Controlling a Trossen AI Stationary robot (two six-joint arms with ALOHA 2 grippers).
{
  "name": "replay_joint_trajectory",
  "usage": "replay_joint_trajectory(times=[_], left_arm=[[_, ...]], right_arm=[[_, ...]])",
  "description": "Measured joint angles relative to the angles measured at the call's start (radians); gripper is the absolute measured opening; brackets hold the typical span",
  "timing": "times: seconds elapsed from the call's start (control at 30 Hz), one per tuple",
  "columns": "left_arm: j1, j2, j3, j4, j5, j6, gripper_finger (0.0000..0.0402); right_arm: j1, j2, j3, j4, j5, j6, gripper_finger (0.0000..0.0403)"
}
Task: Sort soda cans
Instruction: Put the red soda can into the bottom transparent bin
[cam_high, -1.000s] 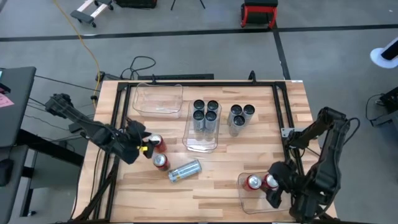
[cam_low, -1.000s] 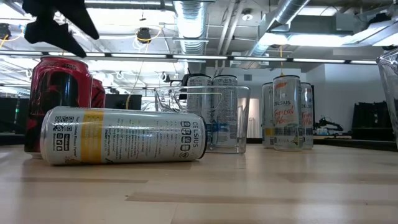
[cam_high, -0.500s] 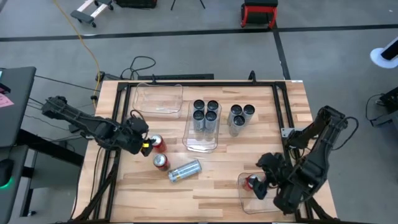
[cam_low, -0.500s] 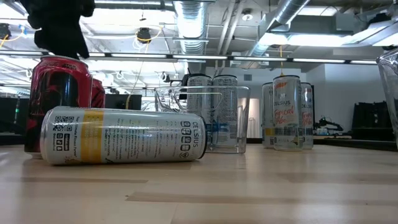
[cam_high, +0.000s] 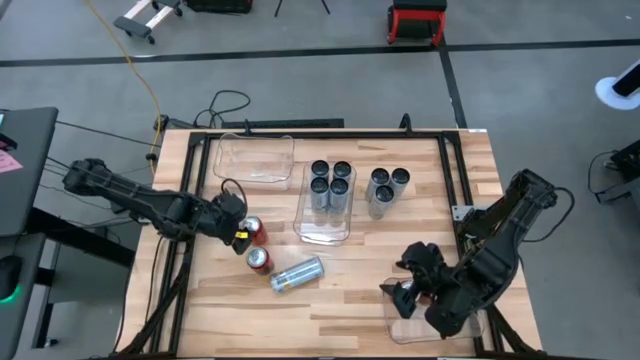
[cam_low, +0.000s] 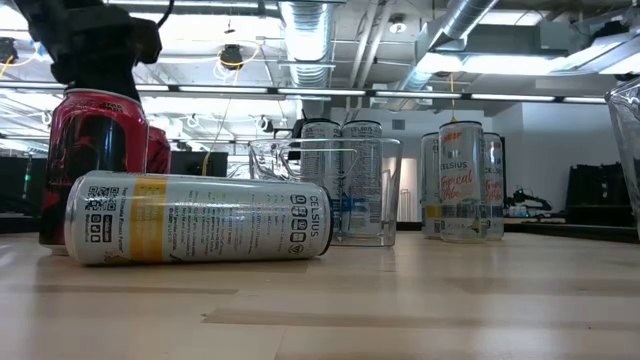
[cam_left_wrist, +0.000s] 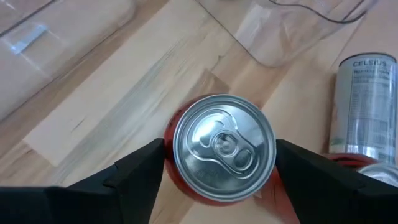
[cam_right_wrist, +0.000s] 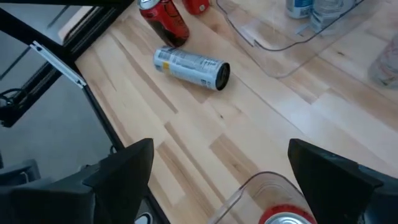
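Note:
A red soda can (cam_left_wrist: 224, 149) stands upright on the table's left part, and my left gripper (cam_left_wrist: 219, 152) hangs open over it, one finger on either side of its top; whether they touch it does not show. In the high view that gripper (cam_high: 233, 222) sits beside this can (cam_high: 254, 231). A second red can (cam_high: 259, 260) stands nearer the front. A silver can (cam_high: 297, 273) lies on its side. My right gripper (cam_high: 400, 292) is open above the near-right clear bin (cam_high: 425, 325), over a red can (cam_right_wrist: 289, 218).
A clear middle bin (cam_high: 325, 228) holds several dark cans (cam_high: 330, 182). Silver-grey cans (cam_high: 386, 187) stand upright just right of it. Another clear bin (cam_high: 253, 160) sits at the far left. Bare wood lies along the front middle.
My left gripper has sunk and turned, coming down nearly in place over the red can until its fingers flank the can's top. My right gripper has gone toward the table's left, out over the near-right bin's left end, covering the red cans there. Both stayed open.

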Motion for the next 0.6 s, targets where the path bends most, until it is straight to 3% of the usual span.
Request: replay_joint_trajectory(times=[0.2, 0.6], left_arm=[[-0.001, 0.001, -0.037, 0.011, -0.006, -0.04, 0.0293], [0.006, 0.016, -0.058, 0.105, -0.023, 0.078, 0.0293]], right_arm=[[0.0, 0.0, 0.0, 0.009, 0.0, 0.0, 0.0386], [-0.033, 0.0, 0.0, 0.031, 0.0, -0.007, 0.0386]])
